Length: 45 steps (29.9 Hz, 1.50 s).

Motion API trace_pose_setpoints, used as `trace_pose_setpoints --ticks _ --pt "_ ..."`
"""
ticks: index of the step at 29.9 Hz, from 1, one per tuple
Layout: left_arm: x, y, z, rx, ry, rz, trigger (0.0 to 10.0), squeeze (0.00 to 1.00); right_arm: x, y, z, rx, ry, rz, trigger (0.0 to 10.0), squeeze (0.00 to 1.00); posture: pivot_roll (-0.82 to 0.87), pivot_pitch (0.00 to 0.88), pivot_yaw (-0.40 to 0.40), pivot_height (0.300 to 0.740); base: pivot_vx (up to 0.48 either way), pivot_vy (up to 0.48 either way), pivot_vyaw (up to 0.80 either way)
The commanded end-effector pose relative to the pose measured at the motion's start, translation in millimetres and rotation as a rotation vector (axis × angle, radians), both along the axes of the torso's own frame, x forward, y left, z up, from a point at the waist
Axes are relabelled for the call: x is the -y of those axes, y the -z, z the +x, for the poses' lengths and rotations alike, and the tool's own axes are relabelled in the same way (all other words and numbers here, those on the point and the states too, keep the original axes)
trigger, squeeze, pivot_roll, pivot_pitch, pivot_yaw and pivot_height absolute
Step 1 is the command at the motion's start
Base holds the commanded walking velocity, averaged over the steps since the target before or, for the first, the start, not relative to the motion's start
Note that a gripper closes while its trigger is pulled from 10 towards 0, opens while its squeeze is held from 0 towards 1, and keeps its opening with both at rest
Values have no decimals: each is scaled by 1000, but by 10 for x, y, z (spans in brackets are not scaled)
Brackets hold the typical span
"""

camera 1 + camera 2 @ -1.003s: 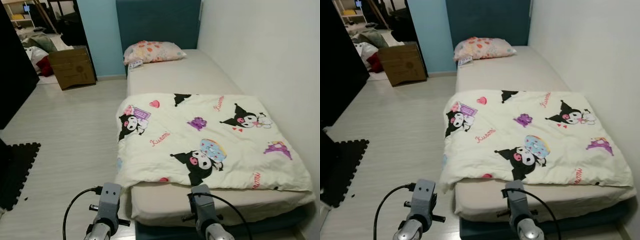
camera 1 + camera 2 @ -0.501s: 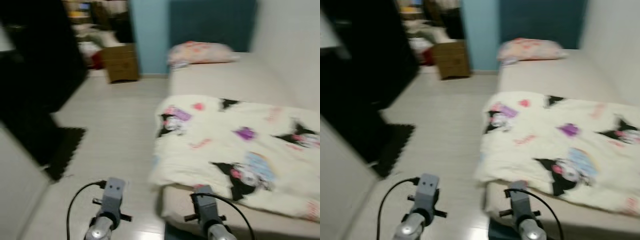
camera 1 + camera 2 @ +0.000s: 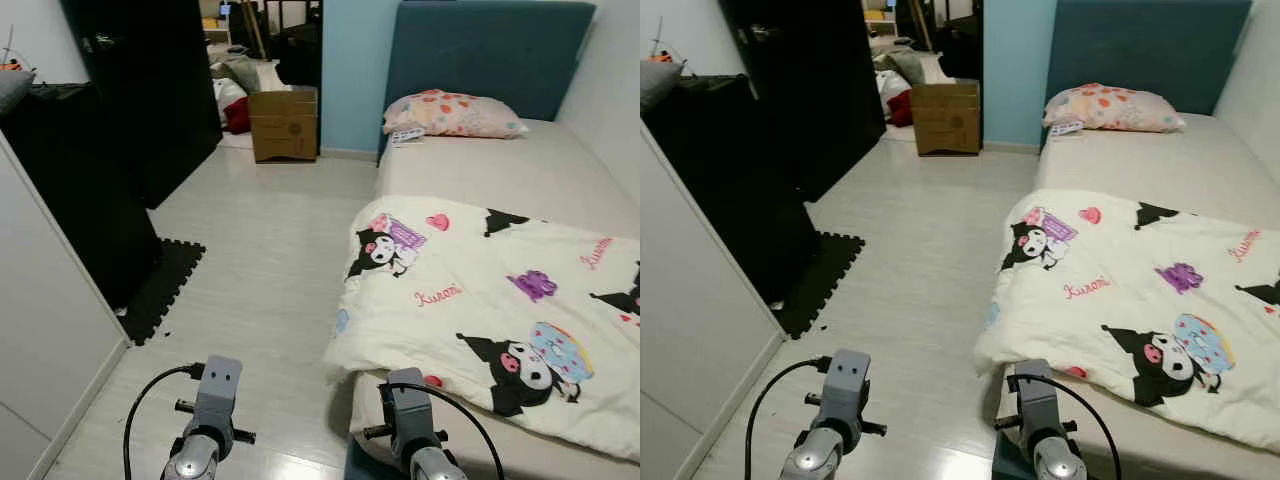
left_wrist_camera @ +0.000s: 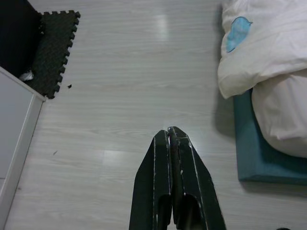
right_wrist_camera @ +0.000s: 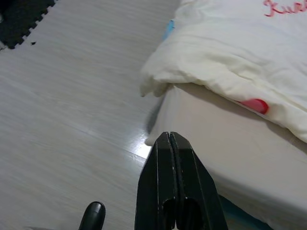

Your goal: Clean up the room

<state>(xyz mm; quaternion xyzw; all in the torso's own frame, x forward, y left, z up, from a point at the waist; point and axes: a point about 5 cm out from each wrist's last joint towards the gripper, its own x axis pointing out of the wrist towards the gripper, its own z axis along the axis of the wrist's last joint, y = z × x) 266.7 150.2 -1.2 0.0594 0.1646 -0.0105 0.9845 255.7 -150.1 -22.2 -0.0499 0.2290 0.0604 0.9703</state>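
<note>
Now turned left since a second ago: blanket and bed shifted right, doorway clutter with cardboard box far ahead, black foam mat left. Left gripper pinched closed over bare floor; right gripper likewise closed, empty, beside the mattress corner. Probably heading off to the next mess.

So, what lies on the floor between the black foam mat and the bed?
Only bare pale wood floor lies between the black foam mat and the bed; the left eye view shows this, with the blanket edge hanging over the bed's side.
</note>
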Motion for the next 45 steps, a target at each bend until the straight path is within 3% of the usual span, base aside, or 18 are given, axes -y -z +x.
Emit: trace_pose_setpoints --ticks 1,14,20,29,45 --pt "-10 29 -19 -22 -13 -14 10000 0 11 37 -45 -19 6 7 10000 0 -15 110 34 740 0 -379 0" --pt "4 -5 -5 -8 -11 -60 10000 0 -3 37 -53 -17 2 13 10000 0 -16 112 30 740 0 -377 0" --pt "-26 -16 2 -10 -40 -122 10000 0 -12 35 -59 -13 -2 16 10000 0 -18 113 29 740 0 240 0" --pt "-35 -50 21 27 8 -23 10000 0 -26 32 -58 -11 -4 20 10000 0 -16 116 30 740 0 160 0" --pt "-1 -42 22 19 35 -10 10000 0 25 21 -38 -11 16 10 10000 0 -12 122 26 740 0 0 0"
